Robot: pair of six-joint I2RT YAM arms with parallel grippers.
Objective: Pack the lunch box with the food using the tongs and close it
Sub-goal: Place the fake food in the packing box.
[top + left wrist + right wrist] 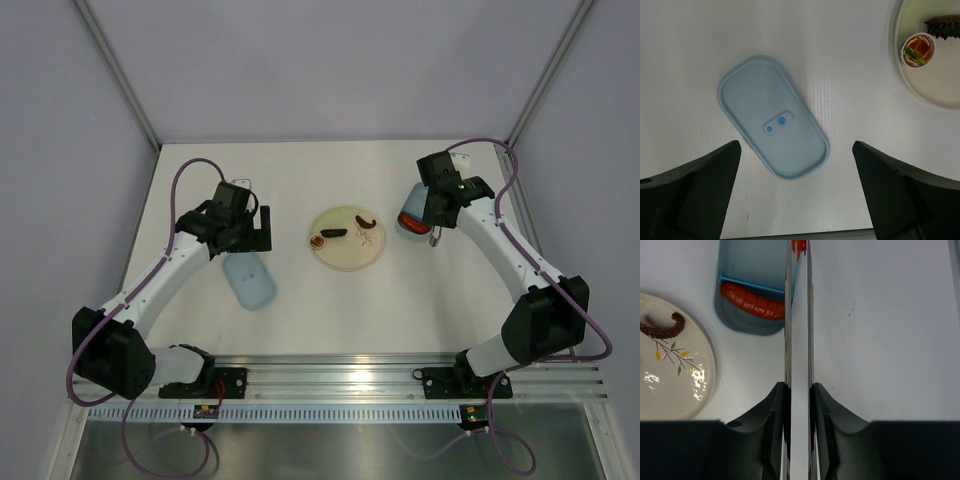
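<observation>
Lunch box [747,270]: pale-blue tub, uncovered, red sausage [752,302] laid inside.
Lid [772,122]: laid flat, well apart from the tub.
Other food [335,233]: dark pieces on the plate [345,262].
Tongs [799,330]: silver, blades squeezed nearly together.

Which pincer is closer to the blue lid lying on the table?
Left. The left pincer hangs open just above the lid. The right pincer, shut on the tongs, is far across the plate, over the lunch box tub.
</observation>
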